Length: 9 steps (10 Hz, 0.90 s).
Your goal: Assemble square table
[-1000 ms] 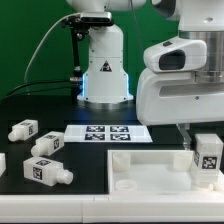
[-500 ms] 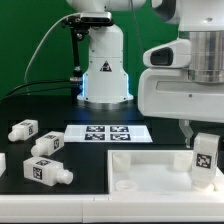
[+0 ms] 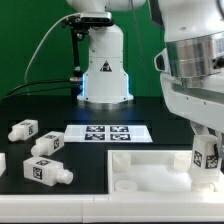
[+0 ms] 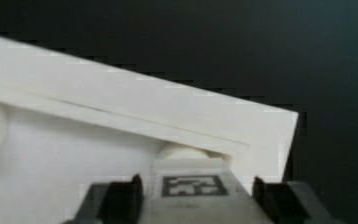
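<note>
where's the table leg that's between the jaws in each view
Exterior view: the leg is at the exterior view's far right, at the right end of the tabletop.
Wrist view: the leg sits between the two dark jaws, its tag facing the camera.
Shared landmark: the white tabletop corner next to the leg.

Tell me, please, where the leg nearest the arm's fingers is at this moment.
In the exterior view the leg stands upright at the far right, at the right-hand corner of the square tabletop, clamped between the fingers.
</note>
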{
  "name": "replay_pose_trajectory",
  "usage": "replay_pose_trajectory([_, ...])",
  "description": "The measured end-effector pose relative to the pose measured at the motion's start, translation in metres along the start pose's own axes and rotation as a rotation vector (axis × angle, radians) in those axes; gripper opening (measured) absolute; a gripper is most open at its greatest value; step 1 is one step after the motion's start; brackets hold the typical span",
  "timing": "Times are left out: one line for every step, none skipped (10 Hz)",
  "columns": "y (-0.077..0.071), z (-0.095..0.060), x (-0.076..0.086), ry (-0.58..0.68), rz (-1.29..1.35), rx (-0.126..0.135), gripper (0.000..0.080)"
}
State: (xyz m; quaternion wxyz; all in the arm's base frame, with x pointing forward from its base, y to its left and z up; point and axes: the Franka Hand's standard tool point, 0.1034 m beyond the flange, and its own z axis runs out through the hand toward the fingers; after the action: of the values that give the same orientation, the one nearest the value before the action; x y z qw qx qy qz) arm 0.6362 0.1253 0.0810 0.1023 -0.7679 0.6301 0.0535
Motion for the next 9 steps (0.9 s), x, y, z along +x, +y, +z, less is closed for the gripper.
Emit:
replay_pose_trajectory([0.0002,0.0005,-0.0011,0.0,0.01,-0.001,0.0288])
replay_pose_trajectory([0.0004,0.001,-0.0009,0.0,-0.016,-0.002,0.04])
replay_pose_trajectory([0.0006,0.0012,-0.0006,0.0,-0.069,-0.002,0.0538])
replay_pose_trajectory([-0.0004,0.0016,0.0015,0.015,-0.256,0.01,0.0618])
replay_pose_trajectory([0.0,0.0006,-0.0006,0.021,-0.427,0.003,0.0618])
replay_pose_trajectory([0.0002,-0.0015,-0.0018,0.031,-0.609,-0.009,0.0644])
replay_pose_trajectory([0.0002,-0.0013,-0.0012,0.032,-0.664,-0.01,0.0644])
replay_pose_trajectory([0.0005,-0.0008,-0.0004,0.032,-0.725,-0.012,0.0649])
replay_pose_trajectory([0.0009,-0.0018,0.0025,0.047,-0.899,-0.03,0.0649])
